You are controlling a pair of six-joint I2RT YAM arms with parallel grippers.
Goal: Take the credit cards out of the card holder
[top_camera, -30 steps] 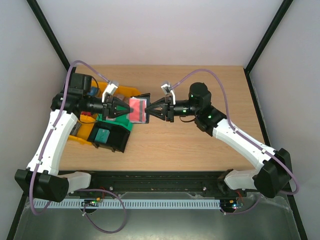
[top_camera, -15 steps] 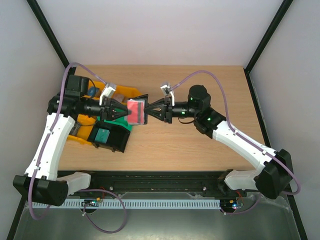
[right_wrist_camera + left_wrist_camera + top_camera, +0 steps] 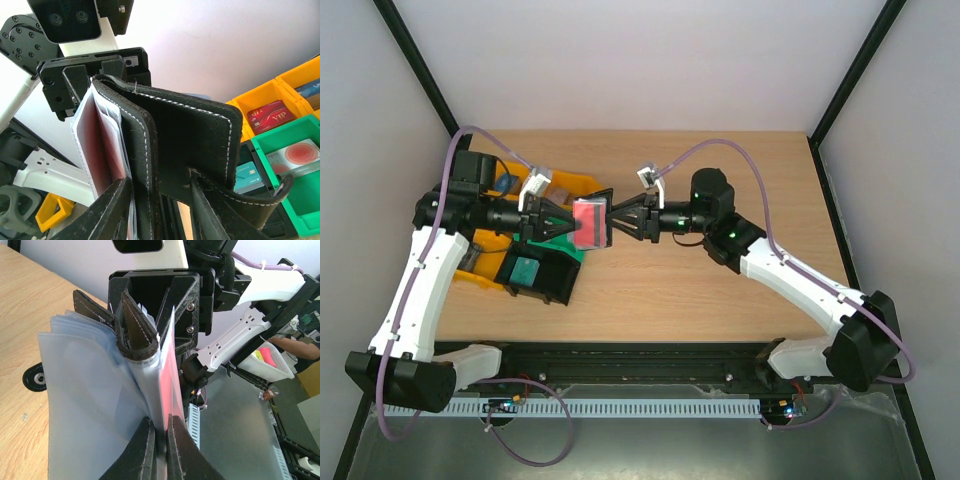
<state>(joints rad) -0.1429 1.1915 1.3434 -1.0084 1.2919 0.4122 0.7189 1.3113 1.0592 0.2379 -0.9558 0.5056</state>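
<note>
Card holder (image 3: 590, 222) hangs in the air over the left half of the table, between the two pincers, with its black cover (image 3: 185, 135) spread open and its clear pockets (image 3: 85, 390) fanned out. At one side the left pincer (image 3: 160, 422) is clenched tight on the edge of one pocket, where a red credit card (image 3: 170, 375) sits in the sleeve. From the other side the right pincer (image 3: 160, 180) stands with its jaws partly spread astride the black cover; whether they press it I cannot tell. Below lies a pale wooden table (image 3: 720, 290). At its left are a black bin (image 3: 552, 282) holding teal cards (image 3: 525, 270), a green bin (image 3: 292, 195) and yellow bins (image 3: 257, 92). White walls (image 3: 620, 70) stand around. A red card (image 3: 267, 114) in a yellow bin reads "VIP".
</note>
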